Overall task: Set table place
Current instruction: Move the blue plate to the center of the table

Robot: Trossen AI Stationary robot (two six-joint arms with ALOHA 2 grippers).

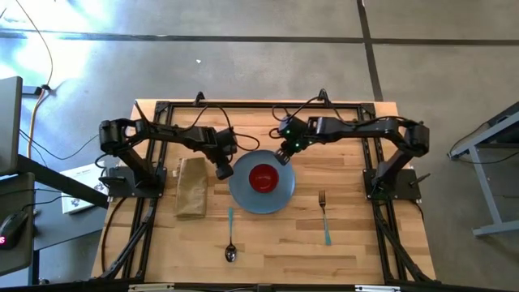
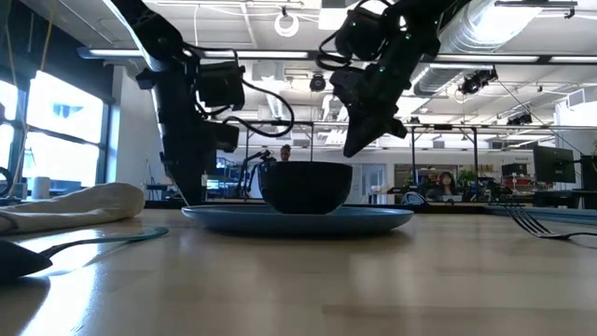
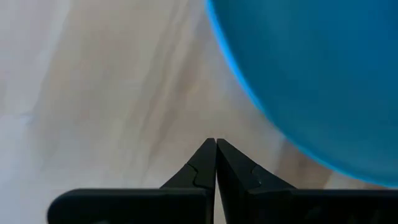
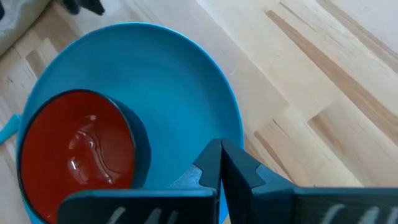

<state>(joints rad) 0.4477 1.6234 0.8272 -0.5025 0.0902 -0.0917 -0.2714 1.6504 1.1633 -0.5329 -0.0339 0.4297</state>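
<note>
The round blue-grey plate (image 1: 261,195) lies flat on the wooden table (image 1: 357,251) with the small red bowl (image 1: 263,178) standing on it. My left gripper (image 1: 224,170) is shut and empty, low over the wood just off the plate's left rim (image 3: 249,93). My right gripper (image 1: 284,156) is shut and empty, above the plate's far right rim (image 4: 233,124); in the low view (image 2: 354,147) it is clear of the bowl (image 2: 306,187). The teal-handled spoon (image 1: 230,235) lies near the front, left of centre. The fork (image 1: 324,217) lies right of the plate.
A folded tan cloth (image 1: 192,186) lies left of the plate, close beside my left gripper. The black rail frame (image 1: 259,105) runs around the table. Bare wood shows along the front edge between the spoon and the fork.
</note>
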